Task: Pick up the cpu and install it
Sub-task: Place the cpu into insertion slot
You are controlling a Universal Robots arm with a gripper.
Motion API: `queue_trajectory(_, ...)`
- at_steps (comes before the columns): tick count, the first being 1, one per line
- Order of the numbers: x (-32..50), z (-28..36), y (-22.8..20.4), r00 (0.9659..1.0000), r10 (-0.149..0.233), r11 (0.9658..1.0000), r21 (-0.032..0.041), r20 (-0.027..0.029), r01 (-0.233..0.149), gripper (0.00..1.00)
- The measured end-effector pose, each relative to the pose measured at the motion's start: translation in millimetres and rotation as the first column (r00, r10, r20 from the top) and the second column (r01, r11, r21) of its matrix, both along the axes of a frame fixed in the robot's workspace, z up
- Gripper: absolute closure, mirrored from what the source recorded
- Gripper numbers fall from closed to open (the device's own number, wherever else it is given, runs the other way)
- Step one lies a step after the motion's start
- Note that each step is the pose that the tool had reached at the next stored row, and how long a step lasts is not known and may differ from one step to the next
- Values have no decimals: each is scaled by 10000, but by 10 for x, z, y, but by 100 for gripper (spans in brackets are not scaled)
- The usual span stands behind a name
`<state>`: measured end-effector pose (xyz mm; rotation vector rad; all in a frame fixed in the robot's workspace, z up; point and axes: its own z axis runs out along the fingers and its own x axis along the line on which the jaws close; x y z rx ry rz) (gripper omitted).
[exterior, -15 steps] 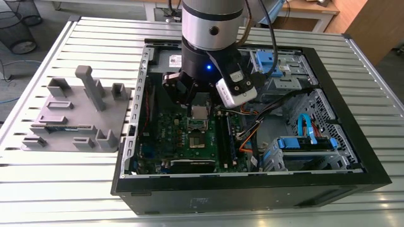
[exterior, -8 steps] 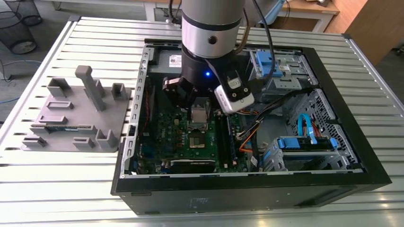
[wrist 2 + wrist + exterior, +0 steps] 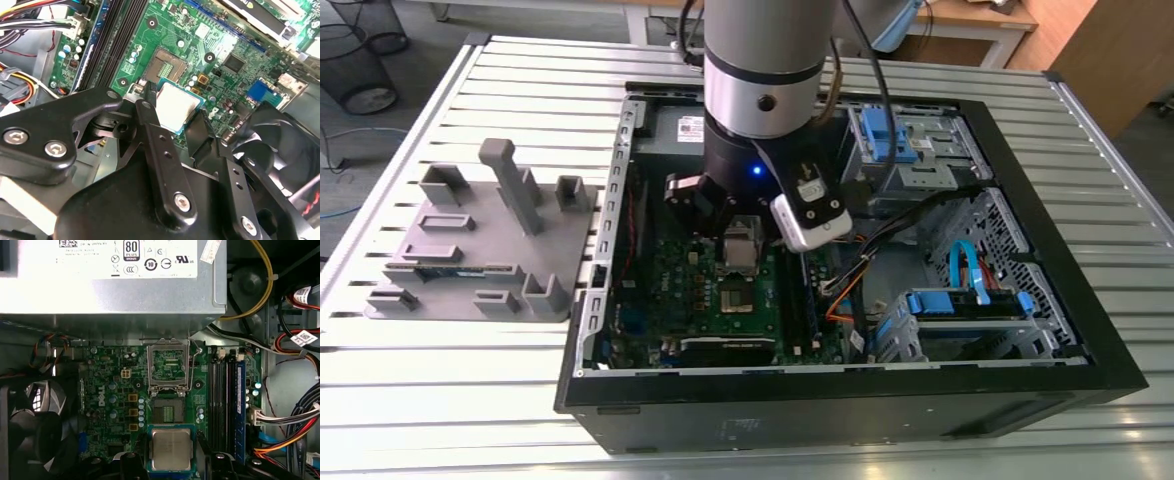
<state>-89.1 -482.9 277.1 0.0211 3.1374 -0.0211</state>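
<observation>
With the jaws pinching the cpu (image 3: 171, 449) by two edges, best hold it level and squared to the nearby open socket (image 3: 169, 412).

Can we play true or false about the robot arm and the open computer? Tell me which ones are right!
1. The gripper holds the cpu between its fingers. True.
2. The cpu already sits in the socket. False: the socket is empty, and the cpu is in the gripper, next to the socket in the first wrist view.
3. The grey block tray stands outside the computer case, on the exterior view's left. True.
4. The socket's metal frame is folded shut over it. False: the frame is flipped open, away from the socket.
</observation>
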Motion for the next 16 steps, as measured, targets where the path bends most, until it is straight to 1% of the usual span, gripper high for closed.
queue_trajectory(8,0,-110,-16,10000,-77,10000,-3,0,77,53)
queue_trajectory(16,0,-227,-18,9999,-129,9999,-3,0,129,53)
